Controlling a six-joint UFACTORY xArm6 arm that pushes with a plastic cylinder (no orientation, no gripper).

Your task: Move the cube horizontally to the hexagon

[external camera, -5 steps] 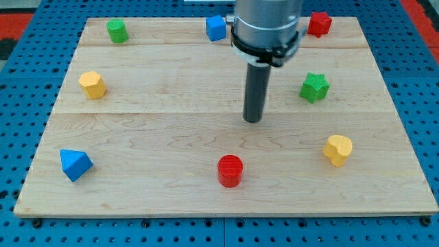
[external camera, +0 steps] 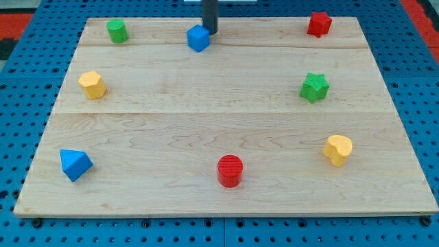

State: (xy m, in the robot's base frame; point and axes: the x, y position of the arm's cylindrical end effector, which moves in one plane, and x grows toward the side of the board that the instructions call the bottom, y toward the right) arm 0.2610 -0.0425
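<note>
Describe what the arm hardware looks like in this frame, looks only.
Only the rod shows: a straight, dark grey to black cylinder coming in from the view's top edge, plain, with no markings or cables visible. My tip is blunt and the same dark colour, at the upper right of the blue cube. The arm body above it is out of frame.

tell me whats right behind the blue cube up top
My tip stands just behind the blue cube, at its upper right edge, apparently touching it. Beyond that a narrow strip of bare wooden board shows, then the blue table; the cube covers the board directly beneath itself.
</note>
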